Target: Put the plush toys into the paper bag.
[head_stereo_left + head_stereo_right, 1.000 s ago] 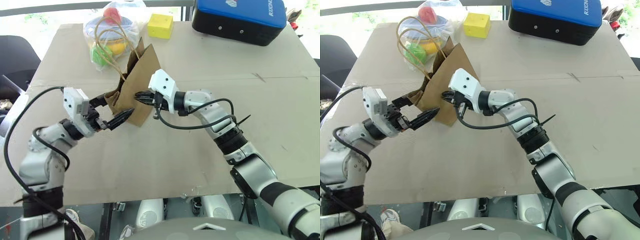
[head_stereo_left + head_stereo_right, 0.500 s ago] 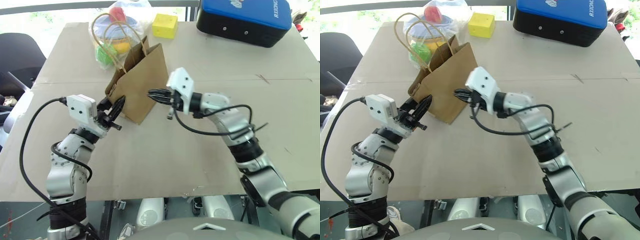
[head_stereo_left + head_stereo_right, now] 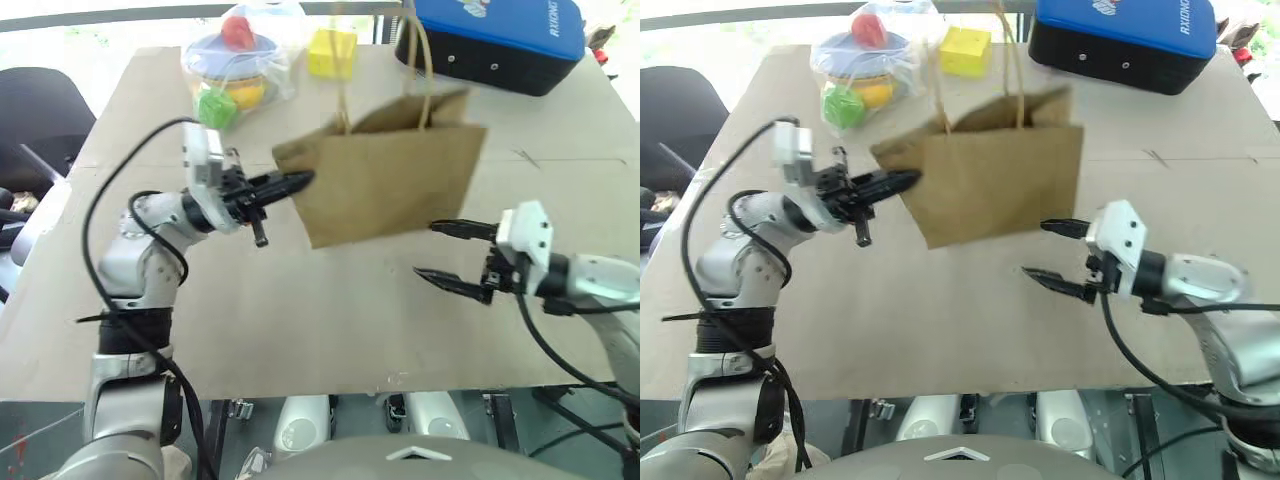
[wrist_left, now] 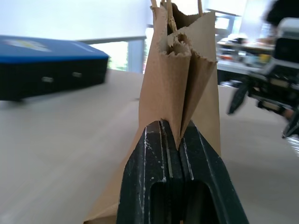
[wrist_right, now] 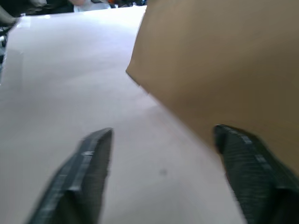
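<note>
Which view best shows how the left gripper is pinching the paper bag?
The left wrist view: the left gripper is shut on the folded side edge of the paper bag, seen close up. The head views show the same pinch from afar. The right wrist view shows a plain bag panel.

Paper bag (image 3: 395,180) held upright at bench (image 3: 300,320) centre, side fold pinched in left claw (image 3: 296,182) at bag's left. Right claw (image 3: 440,250) positioned before bag's right corner, apart from it. Behind bag: clear bag of toys (image 3: 232,62) at left, foam cube (image 3: 332,52) beside it, case (image 3: 495,40) at right.
</note>
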Controlling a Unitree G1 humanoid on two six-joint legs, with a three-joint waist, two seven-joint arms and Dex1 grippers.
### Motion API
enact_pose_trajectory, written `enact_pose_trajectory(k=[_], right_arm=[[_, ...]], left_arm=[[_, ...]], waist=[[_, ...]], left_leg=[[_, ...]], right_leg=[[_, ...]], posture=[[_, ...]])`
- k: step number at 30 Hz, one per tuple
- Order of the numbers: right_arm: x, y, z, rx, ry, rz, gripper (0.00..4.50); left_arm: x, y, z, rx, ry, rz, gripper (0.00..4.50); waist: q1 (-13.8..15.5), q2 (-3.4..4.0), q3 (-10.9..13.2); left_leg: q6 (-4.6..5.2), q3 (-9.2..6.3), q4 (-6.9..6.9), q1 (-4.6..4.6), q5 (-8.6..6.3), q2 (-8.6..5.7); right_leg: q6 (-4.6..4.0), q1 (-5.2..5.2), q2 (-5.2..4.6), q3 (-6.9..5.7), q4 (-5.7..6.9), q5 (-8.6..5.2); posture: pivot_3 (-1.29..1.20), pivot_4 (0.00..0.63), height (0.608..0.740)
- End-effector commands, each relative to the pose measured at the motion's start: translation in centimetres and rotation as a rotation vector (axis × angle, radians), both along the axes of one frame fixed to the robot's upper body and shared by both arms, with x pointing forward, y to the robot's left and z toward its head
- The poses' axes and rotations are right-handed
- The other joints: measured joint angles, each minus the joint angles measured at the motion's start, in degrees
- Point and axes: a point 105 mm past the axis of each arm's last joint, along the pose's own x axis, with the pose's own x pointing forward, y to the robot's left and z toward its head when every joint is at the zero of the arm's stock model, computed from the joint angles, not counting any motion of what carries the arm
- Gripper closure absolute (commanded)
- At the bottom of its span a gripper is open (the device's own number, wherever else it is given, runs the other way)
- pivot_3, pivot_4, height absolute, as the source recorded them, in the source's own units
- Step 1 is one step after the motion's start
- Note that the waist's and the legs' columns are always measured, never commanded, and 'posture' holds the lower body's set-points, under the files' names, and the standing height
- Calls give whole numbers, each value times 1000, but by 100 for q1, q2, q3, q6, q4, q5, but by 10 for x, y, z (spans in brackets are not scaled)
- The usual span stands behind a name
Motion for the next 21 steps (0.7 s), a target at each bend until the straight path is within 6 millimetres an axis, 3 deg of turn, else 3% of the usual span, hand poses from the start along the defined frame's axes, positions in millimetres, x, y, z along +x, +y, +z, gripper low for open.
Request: enact_pose_trajectory(k=[1, 8, 12, 13, 18, 20, 21], right_arm=[[-17, -24, 16, -33, -68, -76, 17], [-28, -55, 19, -78, -89, -224, 17], [-26, -68, 22, -81, -105, -277, 17], [-26, -71, 22, -82, -107, -283, 0], [-19, -81, 25, -83, -118, -304, 0], [-18, -85, 27, -77, -117, -310, 0], [-19, -88, 28, -73, -115, -314, 0]], left_arm=[[12, -15, -13, 75, -11, -62, 4500], [26, -33, -36, 134, 10, -31, 4500], [35, -25, -45, 172, 54, 76, 4500], [32, -23, -44, 173, 67, 75, 3773], [23, -11, -31, 115, 71, 189, 1615], [11, -6, -29, 80, 124, 195, 535], [5, -3, -27, 60, 142, 201, 228]], waist=[[16, 0, 0], [40, -3, -1], [80, -4, -1], [87, -3, -1], [103, -3, -1], [118, -3, -1], [115, -3, -1]], left_leg=[[0, -5, 0, 0, 0, 1], [0, -4, 6, -3, 0, 0], [0, -4, 7, -3, 0, 0], [0, -3, 9, -3, 0, 0], [0, -2, 15, -4, 0, 2], [0, -2, 17, -4, 0, 5], [0, -2, 17, -4, 0, 5]], right_leg=[[0, 0, 5, -2, 2, 0], [0, 0, 8, 11, 2, 0], [0, 0, 7, 10, 2, 0], [0, 0, 7, 11, 3, 0], [0, 0, 5, 15, 3, 0], [0, 0, 5, 15, 5, 0], [0, 0, 5, 15, 5, 0]], posture=[[0, 150, 733], [0, 150, 733], [0, 150, 733], [0, 150, 733], [0, 150, 733], [0, 150, 733], [0, 150, 733]])
